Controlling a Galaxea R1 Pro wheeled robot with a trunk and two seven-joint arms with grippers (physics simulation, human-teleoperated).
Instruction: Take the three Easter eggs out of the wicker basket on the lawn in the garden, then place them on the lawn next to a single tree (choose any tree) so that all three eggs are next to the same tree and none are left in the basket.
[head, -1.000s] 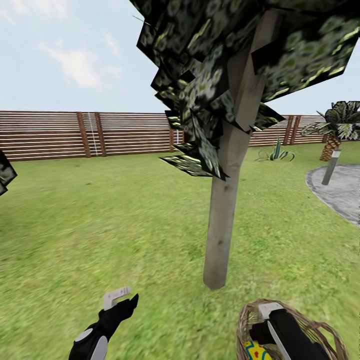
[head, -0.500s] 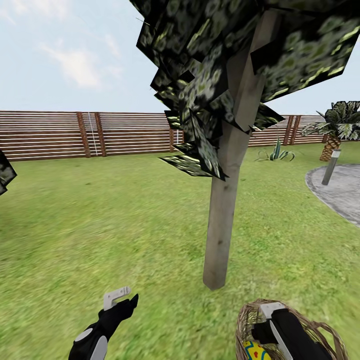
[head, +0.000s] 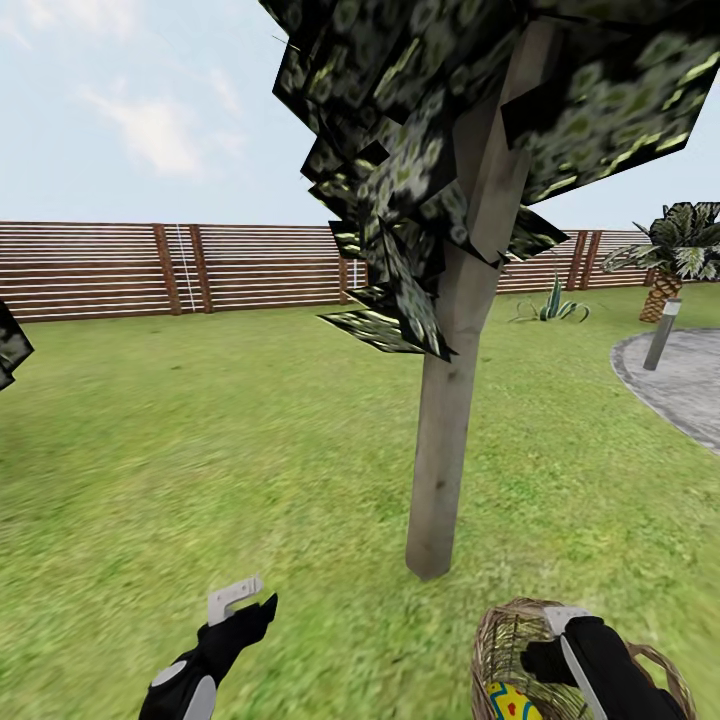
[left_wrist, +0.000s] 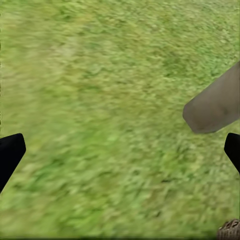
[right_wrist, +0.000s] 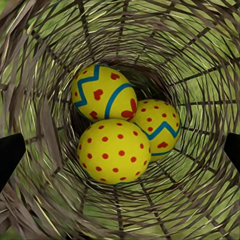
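Next grab: the right claw (right_wrist: 120, 150) looks straight down into the basket (right_wrist: 45, 130). The eggs lie right below it, deep at the bottom.
Nearest arm: the right one. It is over the basket (head: 520, 640). The left claw (head: 240, 598) hangs over the grass on the other side of the tree (head: 440, 470).
Right claw: spread wide, with nothing in it. One dark tip sits at each side of the basket's inside wall.
Left claw: also spread wide and holding nothing. Grass shows between its tips.
In the basket: all three eggs, bunched up and touching. The dotted egg (right_wrist: 114, 151) is on top and nearest the claw. The zigzag egg (right_wrist: 102, 92) and the third egg (right_wrist: 157, 127) sit behind it.
Egg shape: the dotted egg looks almost round from above, so I cannot tell which way its long side points.
Basket spot: on the lawn (head: 200, 450), near the foot of the tree.
My guess: the dotted egg is the easy one to take first.
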